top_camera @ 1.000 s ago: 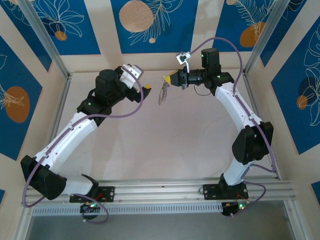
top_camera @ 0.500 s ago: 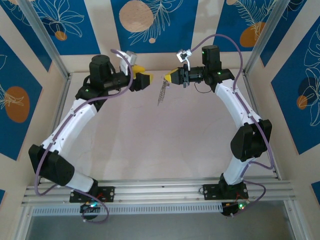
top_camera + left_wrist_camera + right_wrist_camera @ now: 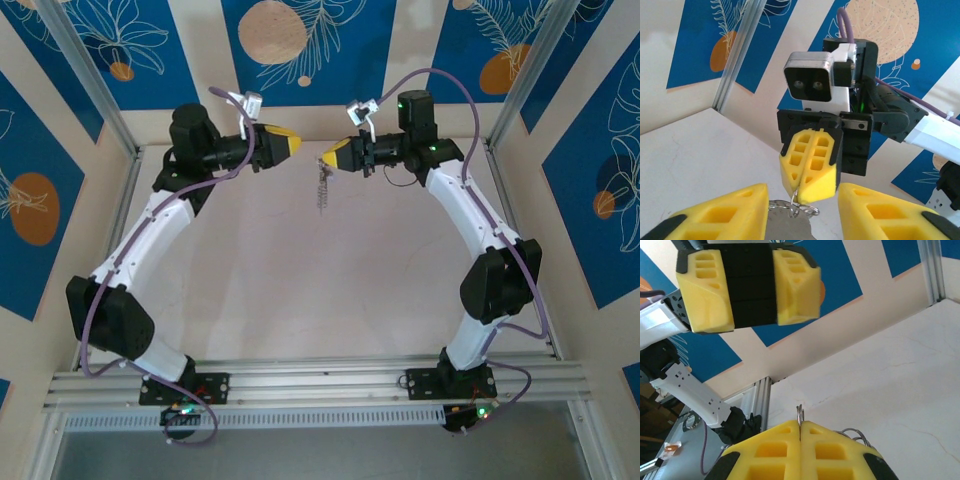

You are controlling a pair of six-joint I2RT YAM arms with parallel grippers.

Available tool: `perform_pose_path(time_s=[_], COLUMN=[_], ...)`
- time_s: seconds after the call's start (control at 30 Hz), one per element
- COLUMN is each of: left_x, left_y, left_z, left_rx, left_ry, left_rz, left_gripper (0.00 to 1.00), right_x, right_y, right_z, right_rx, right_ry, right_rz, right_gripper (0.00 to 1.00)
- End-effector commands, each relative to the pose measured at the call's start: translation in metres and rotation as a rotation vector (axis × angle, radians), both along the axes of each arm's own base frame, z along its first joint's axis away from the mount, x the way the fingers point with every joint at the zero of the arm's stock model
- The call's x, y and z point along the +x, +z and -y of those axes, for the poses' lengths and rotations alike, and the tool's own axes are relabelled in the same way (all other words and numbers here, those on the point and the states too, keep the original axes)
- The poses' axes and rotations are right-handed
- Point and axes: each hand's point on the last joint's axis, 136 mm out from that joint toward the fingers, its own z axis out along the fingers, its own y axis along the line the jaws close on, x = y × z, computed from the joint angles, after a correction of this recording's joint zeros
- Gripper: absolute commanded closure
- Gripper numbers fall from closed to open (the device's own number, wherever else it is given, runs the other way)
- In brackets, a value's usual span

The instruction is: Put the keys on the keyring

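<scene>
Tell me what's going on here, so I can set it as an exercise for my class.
Two robot arms meet above the far end of the table. The right hand is shut on the top of the keyring, which hangs down from its fingertips. The left hand faces it from close by, jaws apart and gripping nothing. Whether the key is already on the keyring is too small to tell.

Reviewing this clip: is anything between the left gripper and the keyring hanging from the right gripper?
Nothing visible does. The left gripper, jaws apart, faces the right gripper across open air. The keyring dangles from the right one's shut tips, unobstructed.
</scene>
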Motion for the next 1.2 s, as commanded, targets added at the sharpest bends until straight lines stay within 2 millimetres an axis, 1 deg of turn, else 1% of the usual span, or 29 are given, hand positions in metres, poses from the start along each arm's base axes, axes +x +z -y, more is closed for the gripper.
perform_pose_path(time_s=[0.0,0.13,0.3,0.47,0.6,0.8,0.97,1.17], left_x=[-0.003,-0.003,-0.012,-0.02,-0.027,-0.03,-0.028,-0.024], left_y=[-0.005,-0.011,-0.015,-0.021,-0.025,-0.03,-0.029,-0.016], left_z=[0.001,0.004,0.011,0.017,0.026,0.035,0.034,0.021], left_rx=[-0.002,0.005,0.008,0.029,0.054,0.067,0.07,0.063], left_ry=[-0.028,-0.041,-0.096,-0.131,-0.165,-0.183,-0.162,-0.082], left_rz=[0.009,0.0,0.002,0.002,0.003,0.001,0.014,0.074], left_gripper=[0.56,0.56,0.68,0.71,0.71,0.72,0.74,0.73], right_x=[-0.018,-0.02,-0.019,-0.021,-0.024,-0.027,-0.026,-0.023], right_y=[0.021,0.023,0.026,0.028,0.028,0.028,0.026,0.024], right_z=[-0.002,-0.005,-0.007,-0.007,-0.007,-0.006,-0.002,0.006], right_rx=[0.038,0.048,0.06,0.063,0.066,0.067,0.065,0.062], right_ry=[0.052,0.072,0.09,0.098,0.105,0.107,0.096,0.069], right_rz=[0.026,0.028,0.026,0.028,0.026,0.029,0.029,0.02], right_gripper=[1.0,1.0,1.0,1.0,1.0,1.0,1.0,1.0])
